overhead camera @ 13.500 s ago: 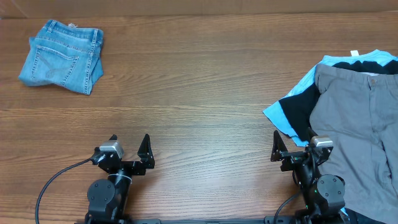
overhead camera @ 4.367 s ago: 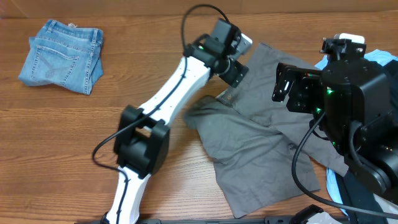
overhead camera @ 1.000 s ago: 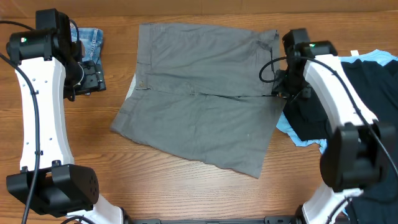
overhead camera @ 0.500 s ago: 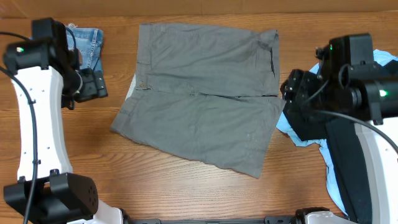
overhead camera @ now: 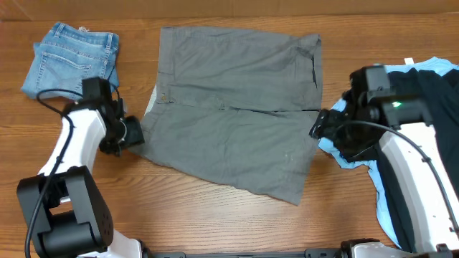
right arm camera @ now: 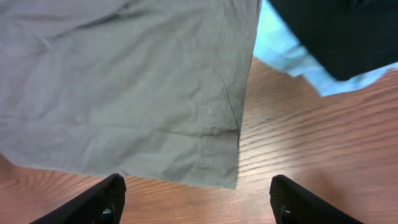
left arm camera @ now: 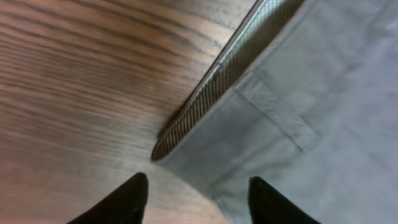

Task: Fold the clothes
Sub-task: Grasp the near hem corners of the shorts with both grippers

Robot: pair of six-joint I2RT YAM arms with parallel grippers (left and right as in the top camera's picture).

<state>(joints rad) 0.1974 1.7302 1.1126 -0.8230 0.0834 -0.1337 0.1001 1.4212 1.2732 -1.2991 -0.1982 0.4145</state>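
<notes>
Grey shorts [overhead camera: 237, 107] lie spread flat on counter [overhead camera: 215, 222]; L fingers [left arm camera: 132, 198] open at waistband corner, R fingers [right arm camera: 107, 200] wide open over hem, nothing held.

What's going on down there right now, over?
Status: shorts spread flat, unfolded; left gripper open at waistband corner; right gripper open at hem corner. Nothing in the way; tees heaped beside right gripper.

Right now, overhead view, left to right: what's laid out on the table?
Blue denim shorts → left gripper → grey shorts → right gripper → black tee. The light-blue tee overlaps the black one, so skipped.
</notes>
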